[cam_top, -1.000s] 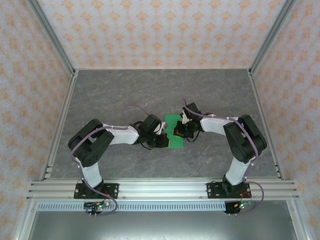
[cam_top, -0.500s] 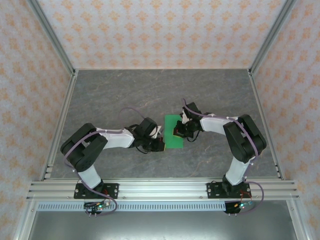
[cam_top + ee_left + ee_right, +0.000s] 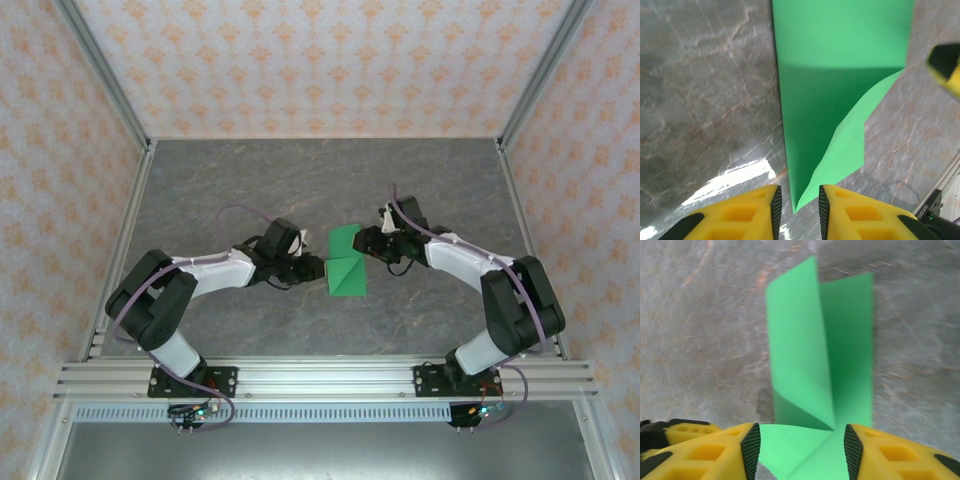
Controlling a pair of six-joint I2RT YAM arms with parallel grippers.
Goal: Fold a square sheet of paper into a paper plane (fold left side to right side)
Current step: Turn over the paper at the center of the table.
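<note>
Low over the desk (image 3: 250, 190), the left pincer (image 3: 797, 210) is narrowly parted around a corner of the square sheet of paper (image 3: 840, 50), and the right pincer (image 3: 802, 440) is parted wider astride its opposite edge. Unclamped, the half-folded flap stands up, probably awaiting creasing.

A grey marble-patterned tabletop (image 3: 250, 190) spreads across the middle, veined with faint brown streaks. In the left wrist view a pale glare lies on it toward 7 o'clock. Wallpapered panels with a peach floral print close it in: the back wall (image 3: 320, 60) at 12 o'clock, the left wall (image 3: 50, 200) at 9 and the right wall (image 3: 600, 200) at 3. Aluminium posts (image 3: 100, 70) run along the two far corners, at 11 and 1 o'clock. At 6 o'clock a ribbed aluminium rail (image 3: 320, 378) crosses the near edge. Just below it is a slotted white strip (image 3: 320, 411), then a plain grey metal sheet (image 3: 320, 450).
</note>
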